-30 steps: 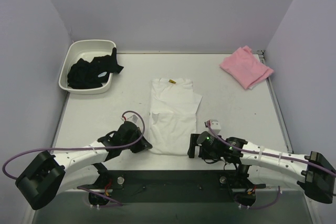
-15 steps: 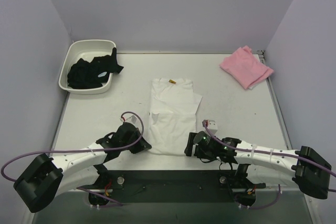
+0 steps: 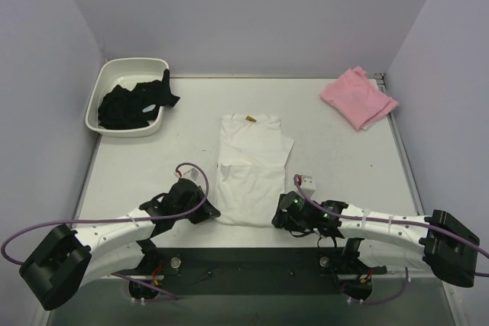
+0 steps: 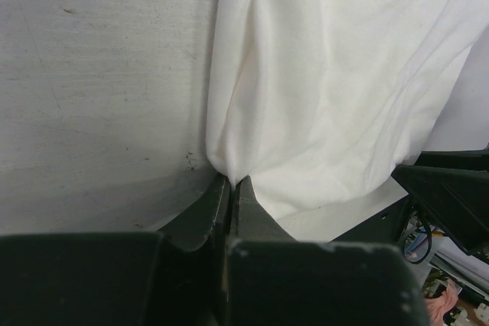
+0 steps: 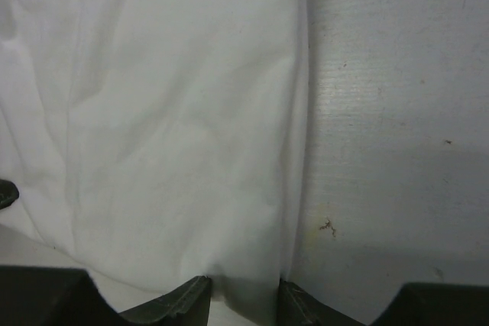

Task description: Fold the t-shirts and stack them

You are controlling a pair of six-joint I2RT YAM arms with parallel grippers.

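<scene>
A white t-shirt (image 3: 252, 169) lies folded into a long strip in the middle of the table, yellow neck tag at its far end. My left gripper (image 3: 212, 214) is shut on its near left corner, and the cloth (image 4: 328, 97) is pinched between the tips (image 4: 231, 181). My right gripper (image 3: 277, 217) is at the near right corner. Its jaws (image 5: 244, 288) stand apart, with the shirt's edge (image 5: 176, 112) lying between them. The pink t-shirt (image 3: 357, 97) lies folded at the back right.
A white tub (image 3: 93, 116) holding black clothing (image 3: 134, 104) stands at the back left. Walls close in the table on the left, back and right. A black strip (image 3: 244, 261) runs along the near edge by the arm bases.
My right gripper has slid left onto the shirt's near right corner and its jaws have narrowed. The left gripper and both shirts have stayed put.
</scene>
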